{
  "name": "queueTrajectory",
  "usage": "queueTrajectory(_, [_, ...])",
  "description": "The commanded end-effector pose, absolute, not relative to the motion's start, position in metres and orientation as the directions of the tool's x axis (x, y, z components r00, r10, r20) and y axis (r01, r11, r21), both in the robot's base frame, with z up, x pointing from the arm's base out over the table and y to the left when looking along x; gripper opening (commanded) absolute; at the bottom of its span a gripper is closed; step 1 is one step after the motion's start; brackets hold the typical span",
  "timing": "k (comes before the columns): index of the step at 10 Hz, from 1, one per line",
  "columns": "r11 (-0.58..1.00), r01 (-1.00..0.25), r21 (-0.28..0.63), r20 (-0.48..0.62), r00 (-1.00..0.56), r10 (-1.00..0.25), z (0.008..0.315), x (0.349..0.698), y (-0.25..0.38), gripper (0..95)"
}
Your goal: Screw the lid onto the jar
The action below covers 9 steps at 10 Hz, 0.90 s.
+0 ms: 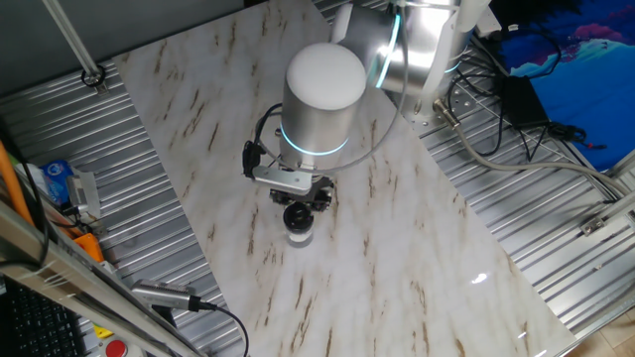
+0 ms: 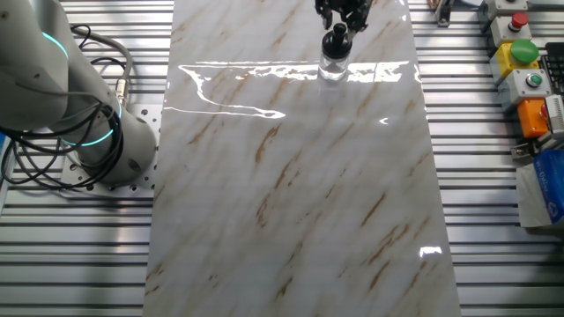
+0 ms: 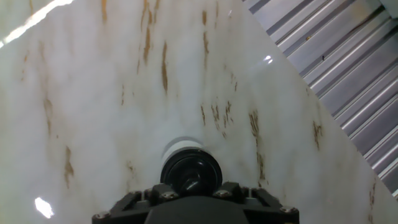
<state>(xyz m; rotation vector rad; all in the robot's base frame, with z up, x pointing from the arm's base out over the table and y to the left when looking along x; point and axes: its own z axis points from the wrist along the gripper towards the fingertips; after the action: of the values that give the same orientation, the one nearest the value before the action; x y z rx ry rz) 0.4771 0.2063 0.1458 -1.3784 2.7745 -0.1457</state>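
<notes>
One small clear glass jar [image 1: 299,234], short and cylindrical, upright on the glossy marble-patterned board [image 1: 397,268]. On its mouth, the round black lid [image 3: 191,173], centre slightly raised. Directly above the lid, the black gripper [image 1: 297,201]; jaws partly open. Bare board on every side of the jar; ribbed metal table [image 2: 493,202] beyond the board's edges. Jar contents not discernible.

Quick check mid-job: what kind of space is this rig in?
Likely a robotics lab bench: a marble-patterned board on ribbed aluminium decking, a box of coloured push-buttons, and loose cables.
</notes>
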Motion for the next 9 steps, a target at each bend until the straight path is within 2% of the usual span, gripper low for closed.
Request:
queueTrajectory(1, [0.59, -0.801, -0.097, -0.003, -0.593, -0.805, 0.147, 0.479, 0.207, 95.0])
queueTrajectory(4, [0.566, -0.82, -0.081, -0.039, -0.565, -0.824, 0.141, 0.486, 0.208, 95.0])
queueTrajectory(6, [0.529, -0.848, -0.034, -0.107, -0.523, -0.845, 0.128, 0.495, 0.198, 95.0])
queueTrajectory(9, [0.535, -0.845, -0.021, -0.123, -0.528, -0.84, 0.113, 0.499, 0.202, 95.0])
